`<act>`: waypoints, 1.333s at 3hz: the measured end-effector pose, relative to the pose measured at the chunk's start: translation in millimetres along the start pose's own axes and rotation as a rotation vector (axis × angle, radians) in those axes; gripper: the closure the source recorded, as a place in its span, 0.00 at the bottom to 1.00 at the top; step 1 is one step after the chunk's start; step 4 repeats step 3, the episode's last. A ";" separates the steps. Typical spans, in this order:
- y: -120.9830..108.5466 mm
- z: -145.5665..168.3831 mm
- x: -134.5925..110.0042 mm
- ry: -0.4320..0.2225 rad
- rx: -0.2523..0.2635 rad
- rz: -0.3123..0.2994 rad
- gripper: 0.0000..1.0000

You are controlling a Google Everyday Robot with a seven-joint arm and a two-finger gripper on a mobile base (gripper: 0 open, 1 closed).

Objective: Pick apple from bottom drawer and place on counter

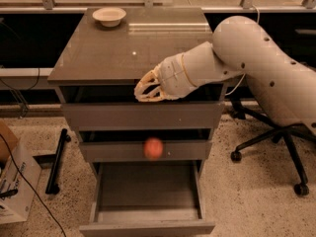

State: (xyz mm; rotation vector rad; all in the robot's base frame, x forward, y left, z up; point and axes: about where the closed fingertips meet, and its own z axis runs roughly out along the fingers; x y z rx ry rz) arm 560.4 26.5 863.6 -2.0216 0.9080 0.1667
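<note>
The red apple (153,148) is a blurred ball in mid-air in front of the middle drawer front, above the open bottom drawer (148,194), whose inside shows nothing in it. My gripper (147,89) is at the front edge of the counter (123,51), well above the apple, with its fingers spread and nothing between them. The white arm reaches in from the right.
A white bowl (109,16) stands at the counter's back left. An office chair (266,135) stands right of the cabinet, under my arm. A cardboard box (15,181) and a black bar (57,159) lie on the floor at left.
</note>
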 end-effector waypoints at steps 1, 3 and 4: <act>-40.5 0.2 -2.7 0.008 0.012 -0.093 1.00; -56.2 3.3 -9.8 -0.003 0.025 -0.115 0.54; -56.2 3.3 -9.8 -0.003 0.025 -0.115 0.54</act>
